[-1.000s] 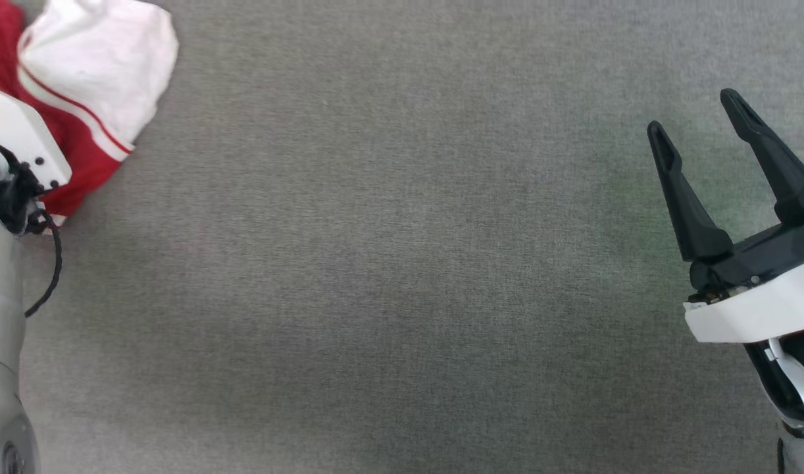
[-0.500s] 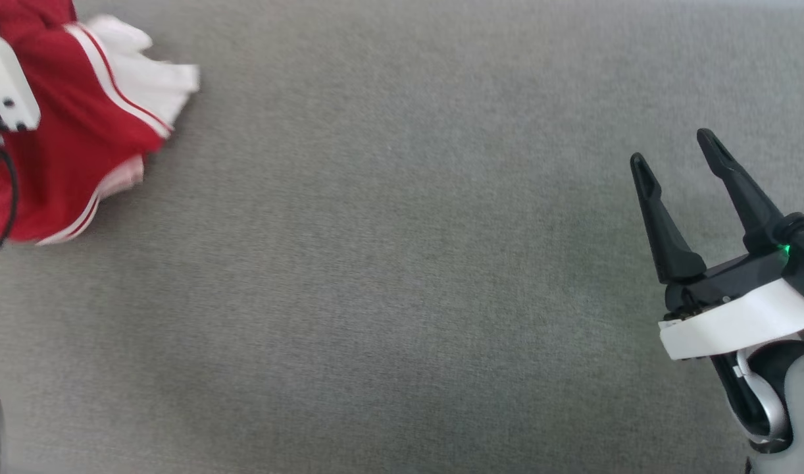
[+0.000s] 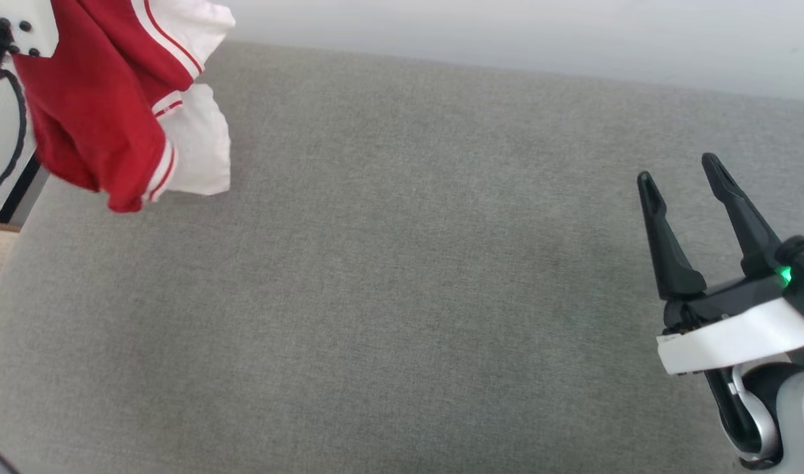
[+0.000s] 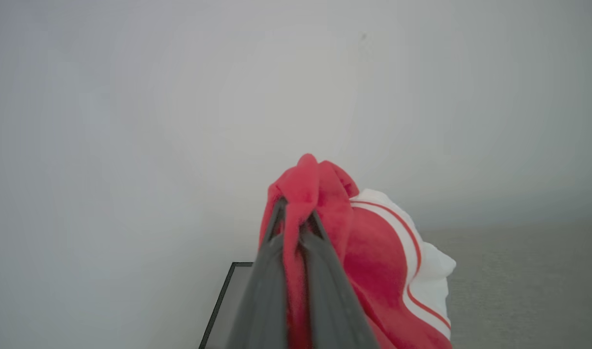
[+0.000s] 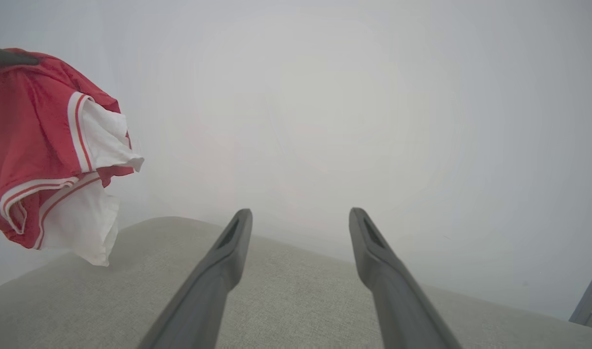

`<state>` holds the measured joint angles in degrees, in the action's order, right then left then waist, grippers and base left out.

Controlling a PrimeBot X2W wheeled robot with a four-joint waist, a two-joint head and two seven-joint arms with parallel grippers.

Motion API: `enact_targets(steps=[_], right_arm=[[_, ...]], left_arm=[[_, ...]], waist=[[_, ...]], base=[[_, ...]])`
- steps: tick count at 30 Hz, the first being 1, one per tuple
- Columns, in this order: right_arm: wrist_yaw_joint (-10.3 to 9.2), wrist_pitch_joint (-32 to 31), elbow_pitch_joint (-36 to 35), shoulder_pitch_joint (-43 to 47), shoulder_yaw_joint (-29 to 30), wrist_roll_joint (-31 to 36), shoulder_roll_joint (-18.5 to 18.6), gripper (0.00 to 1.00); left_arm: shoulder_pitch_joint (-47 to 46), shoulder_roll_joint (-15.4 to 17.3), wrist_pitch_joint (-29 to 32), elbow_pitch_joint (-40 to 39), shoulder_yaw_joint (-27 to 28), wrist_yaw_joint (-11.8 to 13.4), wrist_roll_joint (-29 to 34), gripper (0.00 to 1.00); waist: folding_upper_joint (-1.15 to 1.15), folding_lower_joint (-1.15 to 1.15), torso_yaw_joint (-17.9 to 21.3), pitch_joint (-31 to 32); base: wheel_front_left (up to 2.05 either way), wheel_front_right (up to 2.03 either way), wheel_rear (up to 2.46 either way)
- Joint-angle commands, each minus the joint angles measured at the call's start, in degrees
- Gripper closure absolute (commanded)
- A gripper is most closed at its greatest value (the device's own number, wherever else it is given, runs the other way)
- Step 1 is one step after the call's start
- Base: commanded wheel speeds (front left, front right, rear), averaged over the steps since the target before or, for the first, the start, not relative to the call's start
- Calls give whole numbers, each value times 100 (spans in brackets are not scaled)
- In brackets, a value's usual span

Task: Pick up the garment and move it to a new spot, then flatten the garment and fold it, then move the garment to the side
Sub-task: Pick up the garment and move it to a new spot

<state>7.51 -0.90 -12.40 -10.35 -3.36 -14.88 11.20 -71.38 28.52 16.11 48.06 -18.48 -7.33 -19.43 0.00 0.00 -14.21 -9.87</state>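
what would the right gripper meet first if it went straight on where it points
Probably nothing close: the open right gripper points over the grey surface toward the pale wall; the garment hangs left of that line. Depth unclear.

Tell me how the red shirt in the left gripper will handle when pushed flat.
Probably floppy: the garment droops in loose folds from the left gripper, whose jaws pinch one bunched bit. Likely light, since that small pinch seems to hold all of it up. Those soft folds suggest it would crumple rather than slide when pushed.
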Motion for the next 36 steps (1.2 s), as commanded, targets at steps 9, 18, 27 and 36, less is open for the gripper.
enact_targets(steps=[9, 18, 27, 36], right_arm=[[-4, 154, 39, 307, 500, 128, -242, 0], [-3, 320, 178, 476, 902, 200, -528, 0], [-3, 459, 487, 582, 867, 156, -718, 0], [-3, 709, 950, 716, 513, -9, -818, 0]], left_arm=[[513, 596, 978, -1883, -546, -10, -818, 100], [972, 662, 2048, -3666, -803, 164, -1090, 100], [1715, 500, 2889, -4871, -1211, 547, -1223, 100], [3150, 294, 3178, -5067, -1697, 967, -1550, 100]], waist=[[0, 0, 534, 172], [0, 0, 1354, 196], [0, 0, 2171, 204], [0, 0, 2686, 148]], base=[[0, 0, 0], [0, 0, 0], [0, 0, 0], [0, 0, 0]])
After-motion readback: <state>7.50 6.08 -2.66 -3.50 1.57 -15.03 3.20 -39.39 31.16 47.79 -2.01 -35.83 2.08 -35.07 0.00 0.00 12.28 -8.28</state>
